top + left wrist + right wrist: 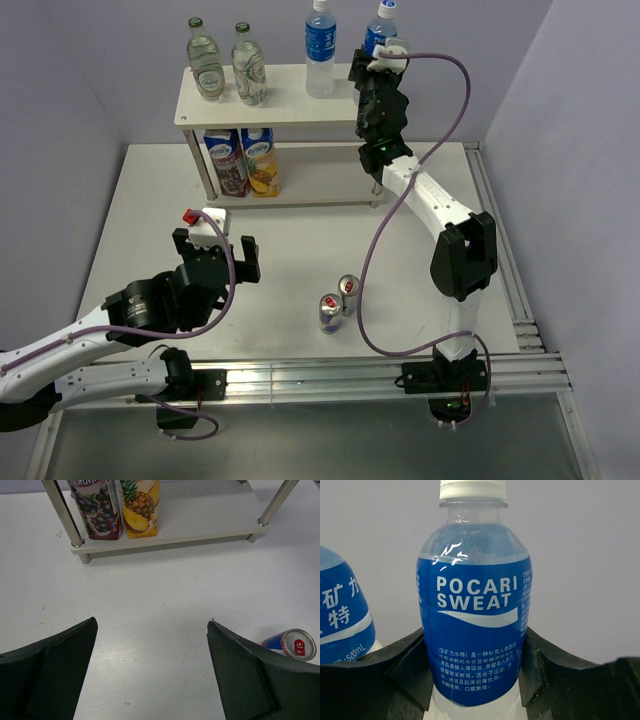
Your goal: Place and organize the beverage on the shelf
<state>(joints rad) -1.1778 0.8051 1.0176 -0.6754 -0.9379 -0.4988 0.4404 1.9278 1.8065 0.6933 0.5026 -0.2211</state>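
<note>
The cream-white two-tier shelf (290, 103) stands at the back of the table. Its top board holds two clear glass bottles (205, 60) and a Pocari Sweat bottle (320, 50). My right gripper (376, 72) is at the top board's right end, shut on a second Pocari Sweat bottle (474, 630), tilted to the right between its fingers. The first Pocari bottle (340, 615) stands just left of it. A grape carton (97, 510) and a pineapple carton (140, 505) stand on the lower board (200, 527). My left gripper (151, 622) is open and empty above the table.
Two Red Bull cans (331, 313) (348, 288) stand close together on the table, front of centre. One of them shows at the right of my left wrist view (295, 645). A metal rail (500, 260) runs along the table's right edge.
</note>
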